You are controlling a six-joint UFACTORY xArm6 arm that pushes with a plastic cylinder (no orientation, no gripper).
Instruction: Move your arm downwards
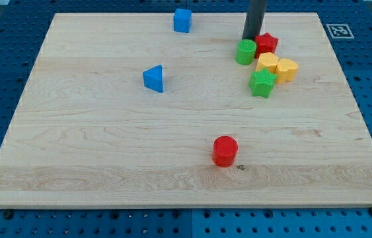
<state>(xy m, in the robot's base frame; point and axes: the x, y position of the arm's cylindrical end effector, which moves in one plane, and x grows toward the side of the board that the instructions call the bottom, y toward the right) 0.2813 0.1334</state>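
Observation:
My dark rod comes down from the view's top edge, and my tip rests on the board just above the green cylinder and to the left of the red star-shaped block. Below those sit a yellow block, a yellow cylinder and a green star-shaped block, all in a tight cluster at the upper right. A blue cube lies near the top edge. A blue triangular block lies left of centre. A red cylinder stands lower centre.
The wooden board lies on a blue perforated table. A black-and-white marker tag sits beside the board's top right corner.

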